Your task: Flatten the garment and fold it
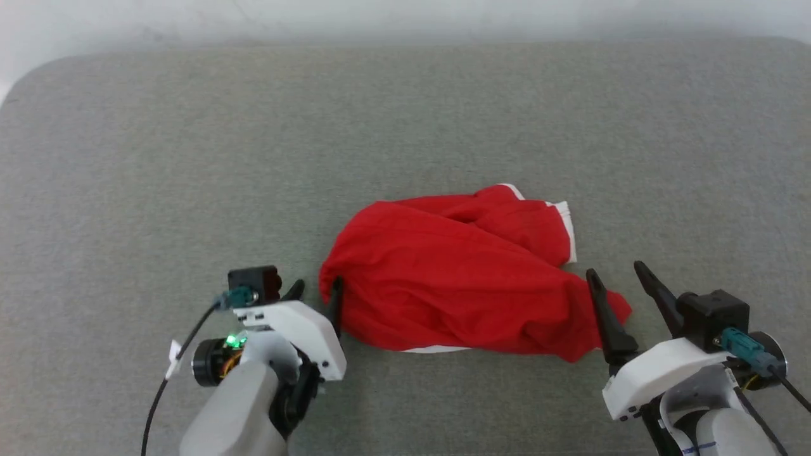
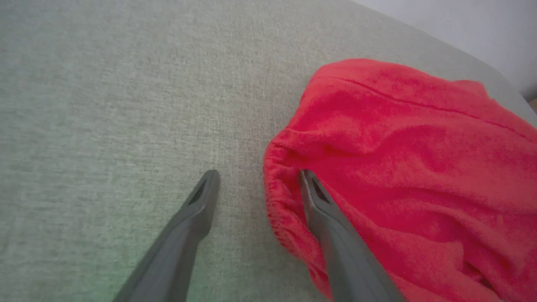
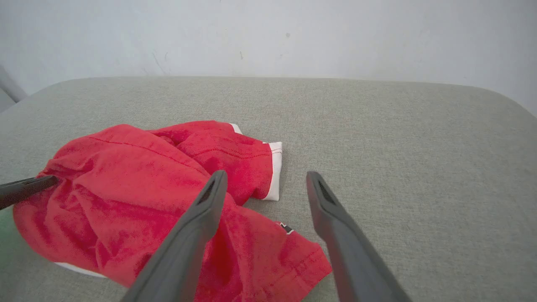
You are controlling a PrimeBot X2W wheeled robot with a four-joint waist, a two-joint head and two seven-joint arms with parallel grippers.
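The garment (image 1: 456, 278) lies crumpled in a red heap on the grey cloth surface, with a white-trimmed hem (image 1: 570, 234) folded at its far right. My left gripper (image 1: 317, 288) is open at the heap's left end. In the left wrist view (image 2: 258, 174) one finger (image 2: 323, 209) rests against the gathered red edge (image 2: 285, 197) and the other stands over bare cloth. My right gripper (image 1: 616, 272) is open at the garment's near right corner. Its left finger (image 3: 197, 226) hangs over the red fabric (image 3: 126, 188) and its right finger over the surface.
The padded grey surface (image 1: 190, 158) has rounded far corners and ends at a white wall (image 3: 268, 37). Open surface spreads behind and to both sides of the heap. The left gripper's finger (image 3: 25, 188) pokes into the right wrist view at the left.
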